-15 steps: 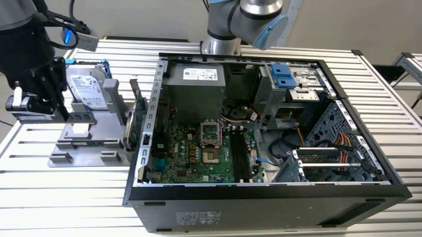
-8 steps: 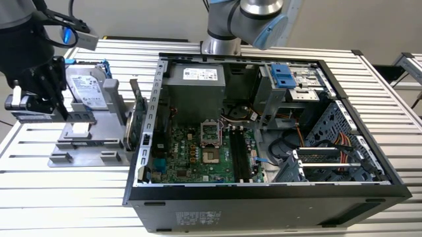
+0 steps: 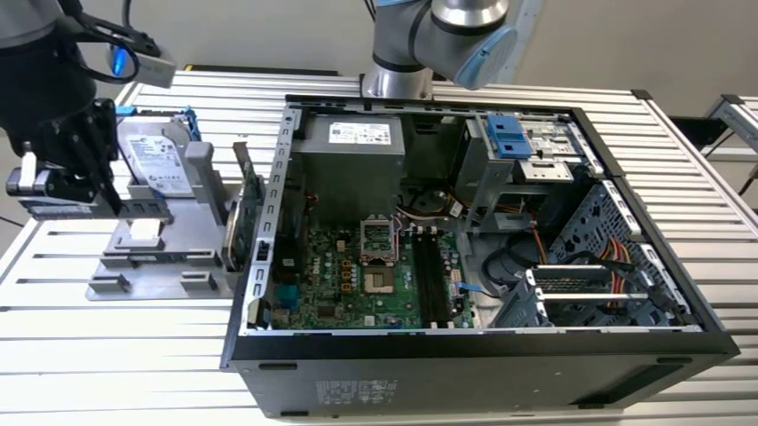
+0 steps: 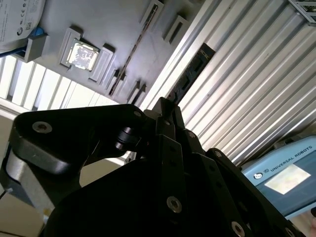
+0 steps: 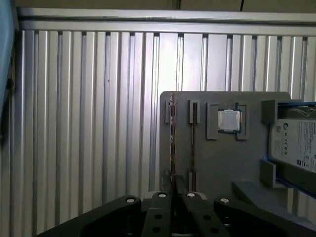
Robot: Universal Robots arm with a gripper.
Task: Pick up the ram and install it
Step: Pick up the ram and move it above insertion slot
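The ram (image 5: 171, 143) is a thin stick held on edge in my gripper above the rim of the grey parts holder (image 5: 217, 168). It also appears as a narrow strip in the second wrist view (image 4: 136, 49). My gripper (image 5: 175, 195) hangs above the table beside the holder, holding the stick. Its fingers look shut on the stick, as its tip (image 4: 167, 106) also suggests. In the exterior view the gripper (image 3: 105, 200) is at the holder's (image 3: 154, 266) left end. Long black memory slots (image 3: 432, 271) lie on the motherboard in the open computer case (image 3: 474, 364).
The holder also carries a silver hard drive (image 3: 154, 160) with blue clips and a square processor chip (image 5: 229, 121). A green expansion card (image 3: 243, 209) stands on edge between the holder and the case. The ribbed metal table (image 3: 119, 355) spreads all around.
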